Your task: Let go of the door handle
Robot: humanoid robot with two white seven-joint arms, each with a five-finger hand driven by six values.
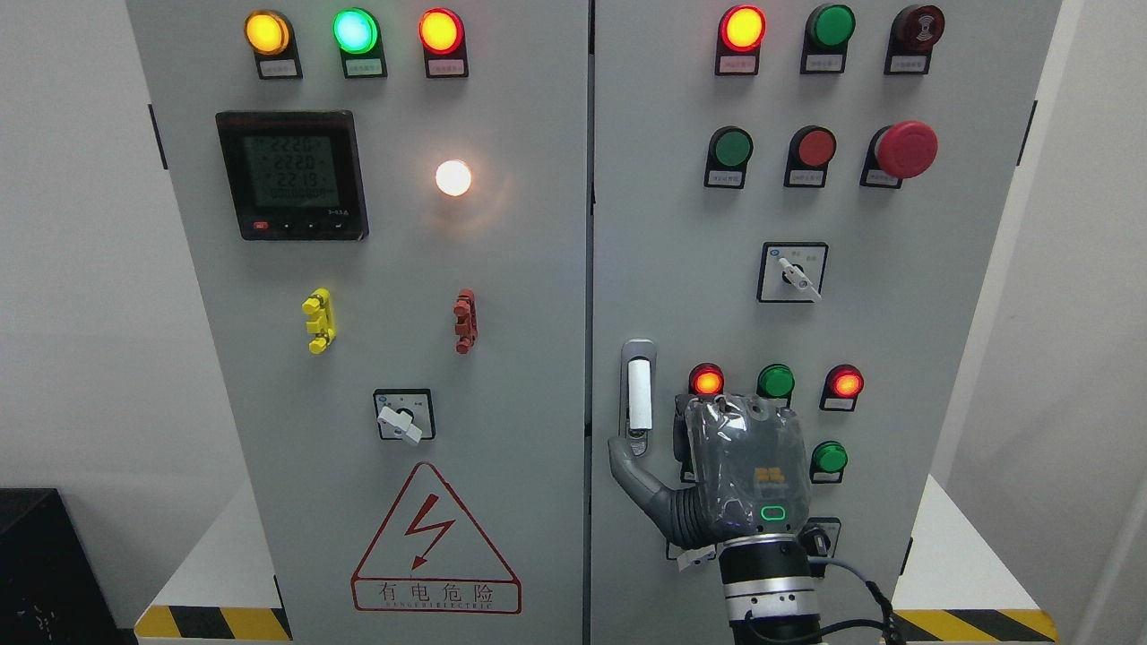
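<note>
Door handle (638, 394) sat upright in its recess at the right cabinet door's (941, 358) left edge, below mid-height. Right hand (739, 470), back to camera, rose from bottom edge; thumb near the handle's lower end, contact unclear. Fingers hidden: grip undeterminable.

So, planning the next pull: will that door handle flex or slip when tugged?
Probably stiff: the handle looks like a rigid lever in a metal recess. Its smooth face may be slippery. The right hand only has its thumb near the bottom end.
</note>
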